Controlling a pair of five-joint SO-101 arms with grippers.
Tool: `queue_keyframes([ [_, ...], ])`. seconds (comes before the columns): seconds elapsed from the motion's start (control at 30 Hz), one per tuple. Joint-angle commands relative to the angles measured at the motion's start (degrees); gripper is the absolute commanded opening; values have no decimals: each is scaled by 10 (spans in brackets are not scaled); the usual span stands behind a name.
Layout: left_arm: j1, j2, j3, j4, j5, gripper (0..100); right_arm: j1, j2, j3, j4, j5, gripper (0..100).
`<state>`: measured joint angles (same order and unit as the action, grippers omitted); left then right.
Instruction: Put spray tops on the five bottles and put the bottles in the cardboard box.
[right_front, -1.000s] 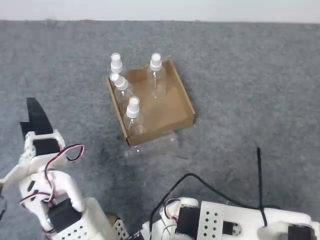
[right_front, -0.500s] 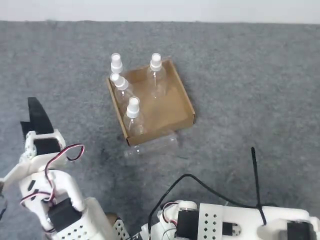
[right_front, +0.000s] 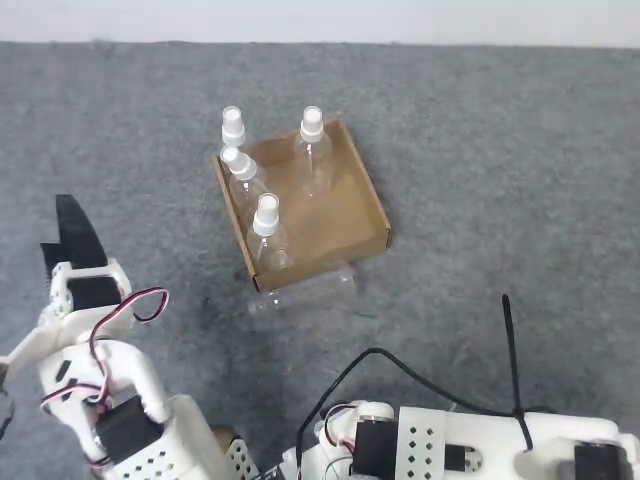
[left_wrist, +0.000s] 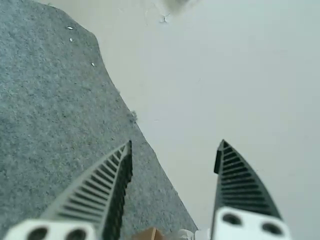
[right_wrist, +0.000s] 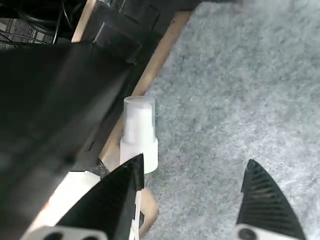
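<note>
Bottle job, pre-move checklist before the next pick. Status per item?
1. Left end effector open and empty: ok.
2. Right end effector open and empty: ok.
3. Loose spray top available: ok. It lies on its side close to the right end effector.
4. Fifth bottle capped and boxed: not ok. It lies on the carpet against the near wall of the cardboard box, and no top shows on it.
5. Four capped bottles upright at the box: ok.
6. Rear corner bottle fully inside the box: cannot tell.
</note>
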<state>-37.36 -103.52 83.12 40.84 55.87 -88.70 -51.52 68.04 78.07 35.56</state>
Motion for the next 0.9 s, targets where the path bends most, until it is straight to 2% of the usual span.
queue_keyframes([
  [0.0,-1,-8,-6,-21,-5,250,6,-10,-21,5,-19,262],
  [0.57,-3,-7,-6,-22,-5,250,53,-11,-27,11,-18,262],
  [0.73,-4,-7,-6,-21,-5,250,42,-12,-22,19,26,262],
  [0.87,-39,-8,-6,-21,-3,250,73,-12,-23,24,52,262],
])
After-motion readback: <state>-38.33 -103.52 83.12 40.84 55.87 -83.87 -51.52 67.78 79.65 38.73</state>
